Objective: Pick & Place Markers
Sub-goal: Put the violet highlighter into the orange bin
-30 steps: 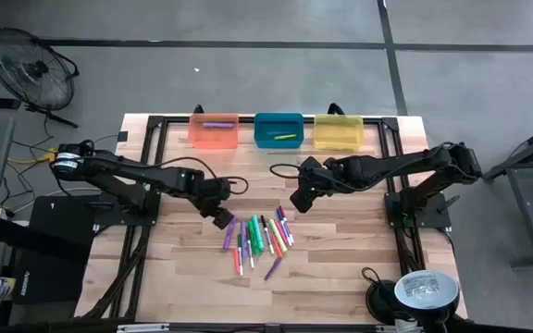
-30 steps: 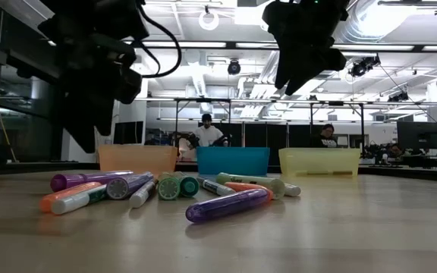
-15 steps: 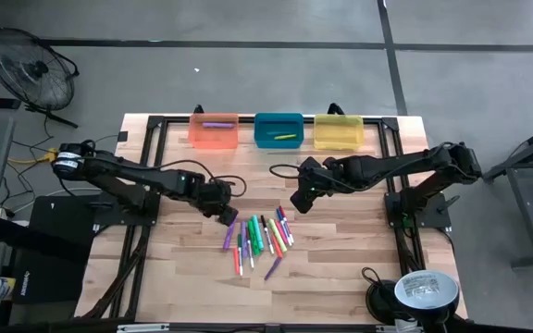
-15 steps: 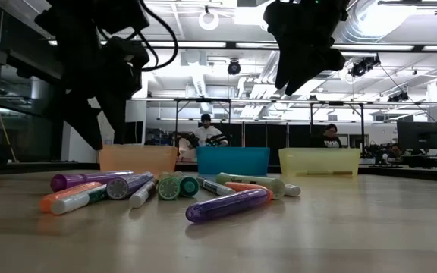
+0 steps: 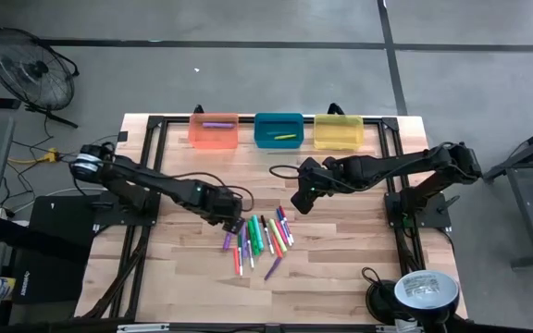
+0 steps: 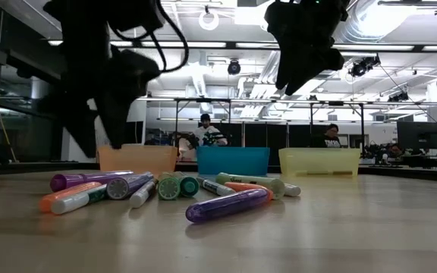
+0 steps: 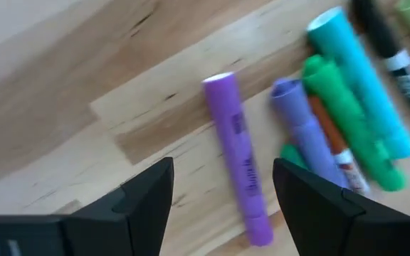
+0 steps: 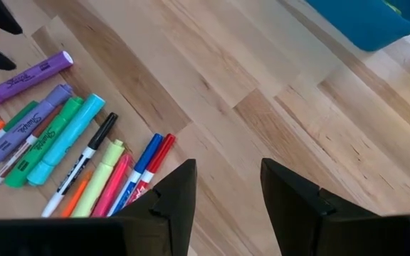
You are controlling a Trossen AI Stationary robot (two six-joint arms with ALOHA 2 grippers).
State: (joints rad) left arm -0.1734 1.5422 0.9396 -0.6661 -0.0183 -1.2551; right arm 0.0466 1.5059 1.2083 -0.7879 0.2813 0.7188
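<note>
Wooden table [image 5: 340,250]: left hand [image 7: 223,188] spread over purple marker [image 7: 238,167]; right hand [image 8: 226,185] spread.

"Sharpie" on purple marker [image 8: 21,81]; other marker print unreadable.

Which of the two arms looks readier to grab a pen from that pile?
The left. Its tool is open, just above the pile's edge, with a purple marker lying between its fingers. The right tool, also open, hangs beside the pile.

A light wooden table [image 5: 340,268] carries scattered markers [image 5: 259,238] and three bins [image 5: 277,130] along its far edge
</note>
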